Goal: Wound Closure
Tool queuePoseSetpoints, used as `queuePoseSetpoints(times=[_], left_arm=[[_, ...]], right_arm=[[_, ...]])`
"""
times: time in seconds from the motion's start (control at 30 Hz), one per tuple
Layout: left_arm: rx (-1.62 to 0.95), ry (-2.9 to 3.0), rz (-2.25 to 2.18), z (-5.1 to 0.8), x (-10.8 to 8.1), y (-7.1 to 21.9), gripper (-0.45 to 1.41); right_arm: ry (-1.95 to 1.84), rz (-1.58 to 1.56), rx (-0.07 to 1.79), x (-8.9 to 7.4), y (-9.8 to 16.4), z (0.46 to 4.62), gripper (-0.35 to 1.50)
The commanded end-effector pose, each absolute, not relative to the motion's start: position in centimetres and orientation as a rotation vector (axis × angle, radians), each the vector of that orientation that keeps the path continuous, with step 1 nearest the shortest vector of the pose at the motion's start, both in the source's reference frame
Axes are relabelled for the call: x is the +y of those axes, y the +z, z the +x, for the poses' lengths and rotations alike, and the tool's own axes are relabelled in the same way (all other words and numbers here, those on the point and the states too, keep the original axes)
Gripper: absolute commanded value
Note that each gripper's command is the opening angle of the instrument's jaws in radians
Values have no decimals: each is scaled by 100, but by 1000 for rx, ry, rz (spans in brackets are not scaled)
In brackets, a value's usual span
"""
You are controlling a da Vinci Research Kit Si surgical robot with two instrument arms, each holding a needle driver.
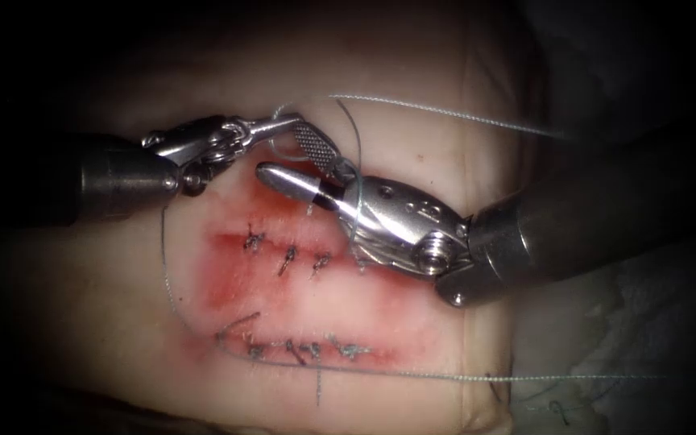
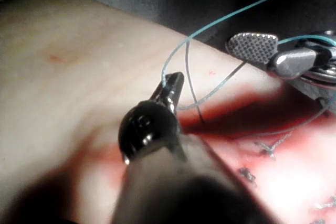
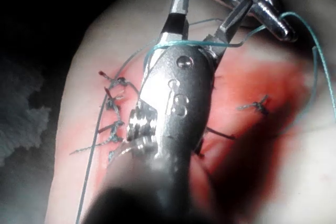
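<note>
nearest in the endoscope view, a lower cut [image 1: 304, 352] is closed with a row of knotted stitches, a long run of thread [image 1: 412, 377] lying just below it. beyond that, an upper cut [image 1: 287, 258] carries three knots in a patch of red fluid [image 1: 227, 278] on the tissue [image 1: 82, 274].

above the upper cut sit both tools. the right tool [image 1: 304, 161] has its jaws wide apart, one ridged face turned up, one smooth jaw pointing left; thread loops around its body but nothing lies between the jaws, so it holds nothing. the left tool [image 1: 287, 122], further back, has its jaws closed to a thin tip and seems to be pinching the thread there, though the grip point is too small to be sure of. i can find no needle, so i cannot say where it is or whether it is in the tissue.

risk, as a judgement: the thread wound round the right tool could snag on its hinge or slip off if either tool moves sideways, and tension could drag on the tied knots.

the left wrist view shows the left tool [image 2: 173, 85] closed with thread rising from its tip, clearer than the endoscope. the right wrist view shows thread draped across the right tool [image 3: 202, 22] behind its spread jaws, and both stitch rows beside it.
</note>
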State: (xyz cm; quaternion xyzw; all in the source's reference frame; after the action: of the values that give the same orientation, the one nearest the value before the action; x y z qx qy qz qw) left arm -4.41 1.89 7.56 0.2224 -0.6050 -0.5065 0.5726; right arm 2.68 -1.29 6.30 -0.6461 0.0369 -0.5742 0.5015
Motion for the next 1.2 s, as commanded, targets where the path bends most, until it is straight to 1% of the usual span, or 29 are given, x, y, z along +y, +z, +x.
queuePoseSetpoints(times=[0.03,0.2,0.3,0.7,1.03,1.07,1.2], left_arm=[[-1415,-1176,527,-445,192,758,-45],[-1398,-1163,529,-438,184,750,-45],[-1396,-1152,551,-436,181,742,-45],[-1377,-1108,667,-439,164,678,-45],[-1448,-1082,692,-462,161,635,-45],[-1448,-1076,697,-466,160,635,-45],[-1458,-1038,721,-490,149,637,-45]], right_arm=[[-1367,-1548,107,-131,636,275,91],[-1329,-1531,141,-128,644,264,78],[-1325,-1513,131,-128,648,260,76],[-1378,-1403,165,-140,686,254,74],[-1427,-1370,187,-144,703,253,73],[-1431,-1373,195,-144,705,254,76],[-1486,-1398,214,-147,710,255,78]])
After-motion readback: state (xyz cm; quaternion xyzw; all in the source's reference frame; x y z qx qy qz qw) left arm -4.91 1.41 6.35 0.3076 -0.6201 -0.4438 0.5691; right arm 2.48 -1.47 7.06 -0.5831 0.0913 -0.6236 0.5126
